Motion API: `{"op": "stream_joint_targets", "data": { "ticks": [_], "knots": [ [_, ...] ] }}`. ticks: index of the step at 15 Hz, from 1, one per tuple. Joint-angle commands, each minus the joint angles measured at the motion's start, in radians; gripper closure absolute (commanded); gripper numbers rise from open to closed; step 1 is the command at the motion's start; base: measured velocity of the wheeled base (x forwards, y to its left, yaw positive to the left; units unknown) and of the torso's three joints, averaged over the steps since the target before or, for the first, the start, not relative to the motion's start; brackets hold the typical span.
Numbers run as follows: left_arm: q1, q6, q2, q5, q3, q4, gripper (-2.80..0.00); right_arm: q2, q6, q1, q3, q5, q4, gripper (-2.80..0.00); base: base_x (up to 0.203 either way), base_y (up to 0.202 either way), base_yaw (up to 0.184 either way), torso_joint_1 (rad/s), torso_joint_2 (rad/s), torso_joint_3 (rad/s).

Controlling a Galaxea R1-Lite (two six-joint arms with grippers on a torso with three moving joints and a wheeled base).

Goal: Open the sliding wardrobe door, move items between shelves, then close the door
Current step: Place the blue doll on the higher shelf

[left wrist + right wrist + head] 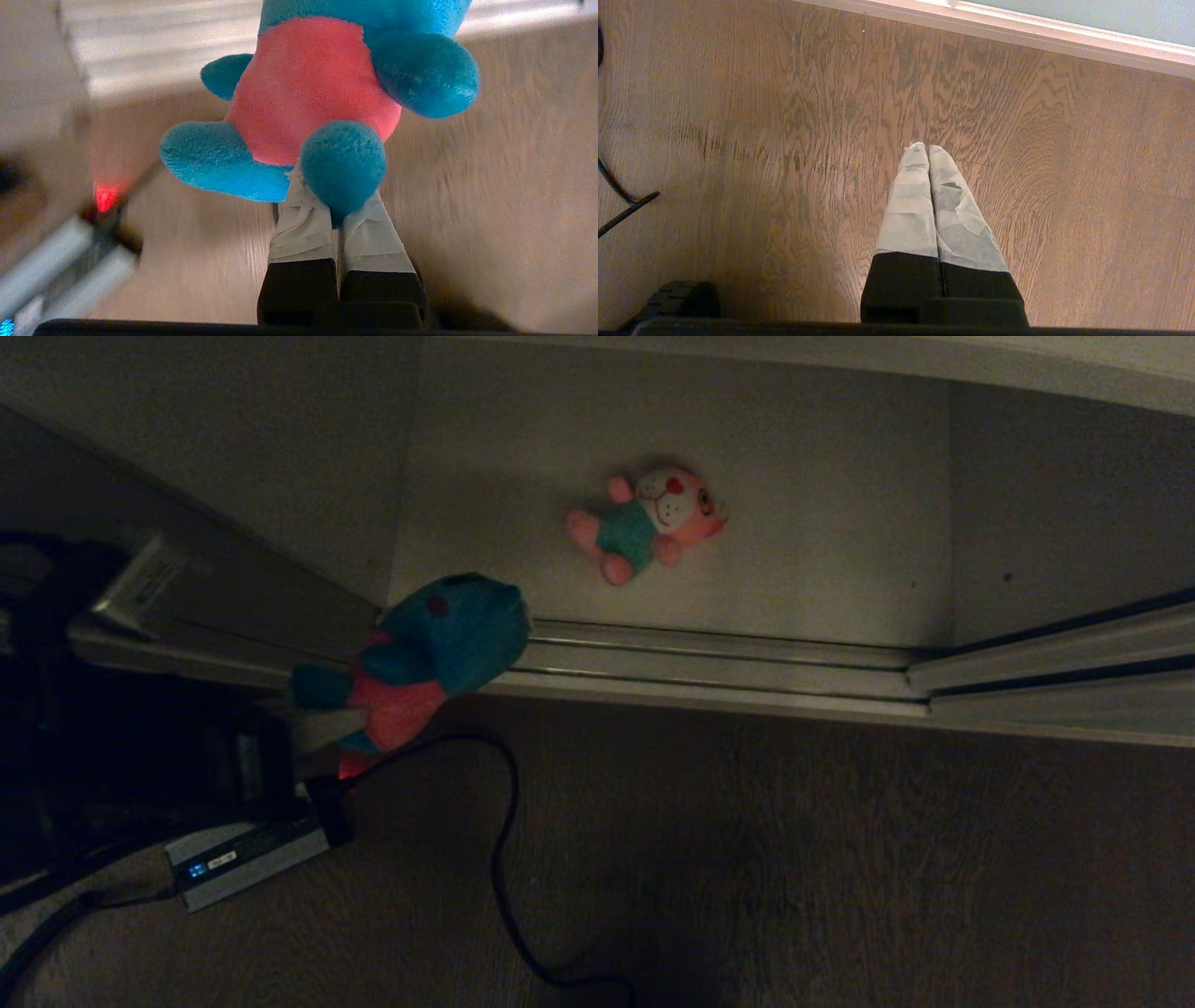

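The teal-blue plush toy (420, 658) with the red belly is held off the ground above the dark wooden floor (794, 859), just in front of the pale metal door track (709, 667). Its head overlaps the near edge of that track in the head view. The toy is gripped from below and behind by the left gripper (337, 196). In the left wrist view the two tape-wrapped fingers (299, 228) are seen pressed together on the toy's lower part, between its legs, with the red belly and blue limbs spread directly beyond the fingertips. The toy is thus at the very tip of the gripper, not beside it.

The pink plush toy (649, 523) in the teal outfit is found lying on the white shelf (840, 504) inside the wardrobe, behind the track and well apart from the held toy. No gripper is touching it.

A section of the sliding wardrobe door (1064, 677) is visible at the right of the track, drawn aside so that the shelf is exposed.

A grey box (247, 863) with a small blue light and a black cable (504, 840) are noted on the floor near the left arm.

The right gripper (924, 151) is observed over bare wooden floor, its fingers pressed together on nothing, clear of both toys.
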Motion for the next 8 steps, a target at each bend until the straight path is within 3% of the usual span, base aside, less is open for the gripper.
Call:
{"op": "stream_joint_targets", "data": {
  "ticks": [1,5,8],
  "knots": [
    [0.021,-0.005,-0.241,0.0,0.077,0.093,0.0,0.0,-0.001,0.0,0.004,0.0,0.0,0.0,0.0,0.0,0.0,0.0,0.0,0.0],
    [0.179,-0.01,-0.525,-0.046,0.095,0.372,0.0,0.0,-0.001,0.0,0.003,0.0,0.0,0.0,0.0,0.0,0.0,0.0,0.0,0.0],
    [0.33,-0.005,-0.704,-0.081,0.123,0.465,0.0,0.0,-0.001,0.0,0.003,0.0,0.0,0.0,0.0,0.0,0.0,0.0,0.0,0.0]
  ]
}}
